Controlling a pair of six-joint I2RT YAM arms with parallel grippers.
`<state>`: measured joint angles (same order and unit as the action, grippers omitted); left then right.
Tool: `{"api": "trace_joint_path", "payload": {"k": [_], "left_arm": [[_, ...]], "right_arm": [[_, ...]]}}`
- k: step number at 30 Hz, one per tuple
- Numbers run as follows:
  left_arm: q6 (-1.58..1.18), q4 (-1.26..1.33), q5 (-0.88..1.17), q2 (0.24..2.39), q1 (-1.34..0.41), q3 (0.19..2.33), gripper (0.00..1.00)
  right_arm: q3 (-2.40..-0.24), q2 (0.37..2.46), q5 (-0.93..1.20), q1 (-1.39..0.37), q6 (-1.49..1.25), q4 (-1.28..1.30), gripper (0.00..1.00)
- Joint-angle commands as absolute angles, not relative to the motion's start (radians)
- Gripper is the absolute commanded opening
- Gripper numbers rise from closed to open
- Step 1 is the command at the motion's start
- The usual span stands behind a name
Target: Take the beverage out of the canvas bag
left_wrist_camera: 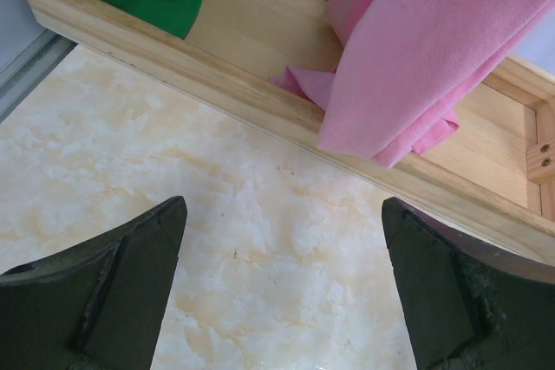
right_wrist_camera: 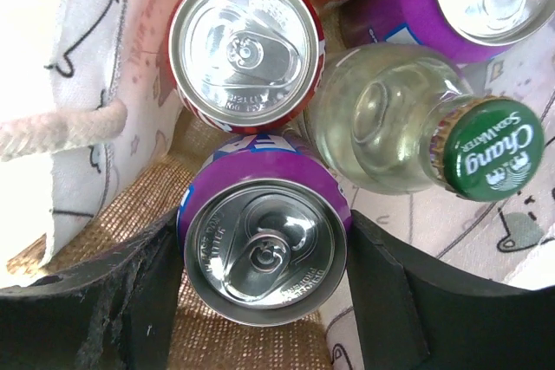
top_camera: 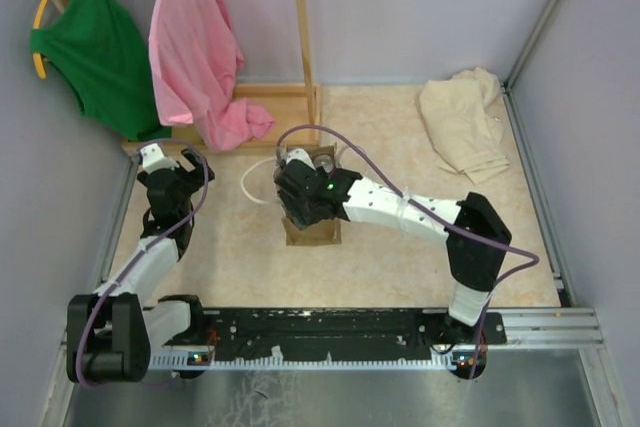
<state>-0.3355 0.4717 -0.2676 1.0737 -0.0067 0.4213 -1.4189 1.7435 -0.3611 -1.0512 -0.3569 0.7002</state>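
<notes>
The left gripper (left_wrist_camera: pixel 284 214) hangs with jaws apart at far left, while in the bag (top_camera: pixel 312 233) at the middle the right gripper (right_wrist_camera: pixel 267 231) is clamped on a purple can (right_wrist_camera: pixel 264 257) tight beside a red can (right_wrist_camera: pixel 245 48) and a bottle (right_wrist_camera: pixel 390 127), so I think lifting may drag those or the bag.

We see soft, even light from above in the overhead view: the counter (top_camera: pixel 400 267) is bright, its shadows faint, the picture sharp throughout. In the right wrist view the pale lining of the canvas bag (right_wrist_camera: pixel 52 41) at 9 o'clock burns out to white, the lid of the purple can (right_wrist_camera: pixel 264 249) glints, and the dark jaws at 6 o'clock blur. In the left wrist view the pink cloth (left_wrist_camera: pixel 416 58) at 2 o'clock looks slightly soft.
</notes>
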Motion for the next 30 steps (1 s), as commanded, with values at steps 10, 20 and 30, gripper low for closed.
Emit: {"api": "trace_joint_path", "payload": {"k": [10,20,30], "left_arm": [[-0.33,0.499,-0.255,1.074,-0.008,0.418,1.0],[-0.328,0.506,-0.247,1.08,-0.009,0.421,1.0],[-0.329,0.505,-0.239,1.083,-0.008,0.422,1.0]], "right_arm": [[-1.599,1.632,-0.362,-1.064,-0.27,0.741,0.0],[-1.643,1.576,-0.352,-1.064,-0.262,0.728,0.0],[-1.748,1.541,-0.47,-1.063,-0.195,0.728,0.0]]}}
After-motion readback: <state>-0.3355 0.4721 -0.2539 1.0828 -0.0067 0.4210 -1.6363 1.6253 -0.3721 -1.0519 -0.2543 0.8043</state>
